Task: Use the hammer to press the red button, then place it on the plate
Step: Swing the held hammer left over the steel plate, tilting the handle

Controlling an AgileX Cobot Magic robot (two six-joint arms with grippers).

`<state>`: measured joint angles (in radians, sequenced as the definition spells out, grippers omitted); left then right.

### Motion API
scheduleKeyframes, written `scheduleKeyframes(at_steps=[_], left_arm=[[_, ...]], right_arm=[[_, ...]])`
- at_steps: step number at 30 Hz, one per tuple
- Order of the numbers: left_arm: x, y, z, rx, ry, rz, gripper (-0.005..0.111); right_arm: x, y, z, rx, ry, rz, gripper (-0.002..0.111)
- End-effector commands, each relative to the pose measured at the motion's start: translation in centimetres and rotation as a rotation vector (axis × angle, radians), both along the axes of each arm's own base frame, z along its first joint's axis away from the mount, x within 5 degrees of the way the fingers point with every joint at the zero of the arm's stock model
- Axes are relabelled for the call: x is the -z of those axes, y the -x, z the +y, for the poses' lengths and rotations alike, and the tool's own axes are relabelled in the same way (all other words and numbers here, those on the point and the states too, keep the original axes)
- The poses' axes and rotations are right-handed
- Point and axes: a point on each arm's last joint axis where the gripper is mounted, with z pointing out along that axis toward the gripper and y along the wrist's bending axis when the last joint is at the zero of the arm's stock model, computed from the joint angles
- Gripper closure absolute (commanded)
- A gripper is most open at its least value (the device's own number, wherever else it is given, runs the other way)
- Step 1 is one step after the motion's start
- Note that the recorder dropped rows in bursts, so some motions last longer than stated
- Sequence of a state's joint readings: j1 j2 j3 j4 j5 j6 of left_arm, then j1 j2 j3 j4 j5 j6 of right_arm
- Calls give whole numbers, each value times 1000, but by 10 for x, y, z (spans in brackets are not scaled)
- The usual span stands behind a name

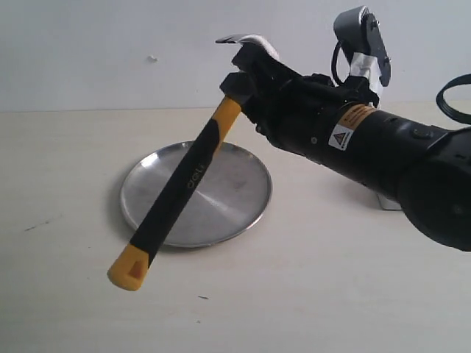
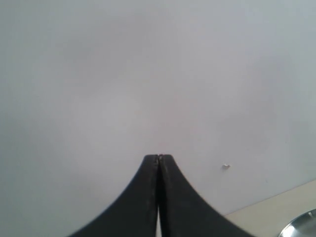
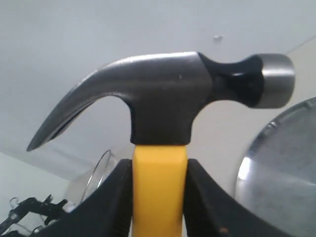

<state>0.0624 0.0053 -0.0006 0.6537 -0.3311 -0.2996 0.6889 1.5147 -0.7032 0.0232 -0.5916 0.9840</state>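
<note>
Jaws first: on the right gripper (image 3: 159, 170) they are closed tight on the yellow neck of the hammer (image 3: 163, 98), just under the dark head, with a black finger (image 3: 121, 197) pressed to each side. The claw is swept out one way and the round striking face the other. In the exterior view the hammer is carried off the table (image 1: 331, 294) at the head end. Its yellow-and-black handle is slanted down to the left, across the silver plate (image 1: 235, 206), and its yellow butt is seen beyond the plate's near rim. Whether that butt touches the table cannot be told. The plate is lying flat on the table, under the handle. Over on the left gripper (image 2: 158, 158), the jaws are pressed together with nothing between them, and they are pointed at the pale wall (image 2: 148, 74).
</note>
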Motion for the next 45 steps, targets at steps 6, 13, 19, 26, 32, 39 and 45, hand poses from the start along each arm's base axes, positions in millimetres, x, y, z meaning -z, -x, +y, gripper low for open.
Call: scheduleKeyframes(at_steps=[6,13,19,26,32,39,45], left_arm=[[0,1,0,1,0,-8,107],[0,1,0,1,0,-8,107],[0,1,0,1,0,-8,107],[0,1,0,1,0,-8,107],[0,1,0,1,0,-8,107],[-22,16,-15,349,295,-200,107],[-31,29,-24,516,297,-321,107]], right_arm=[[-6,7,20,-212,-233,-135,108],[20,0,30,-254,-331,-97,108],[28,-2,32,-260,-325,-84,108],[28,-2,31,-259,-332,-79,108],[28,-2,31,-258,-331,-78,108],[28,-2,31,-256,-320,-91,108],[28,-2,31,-258,-318,-92,108]])
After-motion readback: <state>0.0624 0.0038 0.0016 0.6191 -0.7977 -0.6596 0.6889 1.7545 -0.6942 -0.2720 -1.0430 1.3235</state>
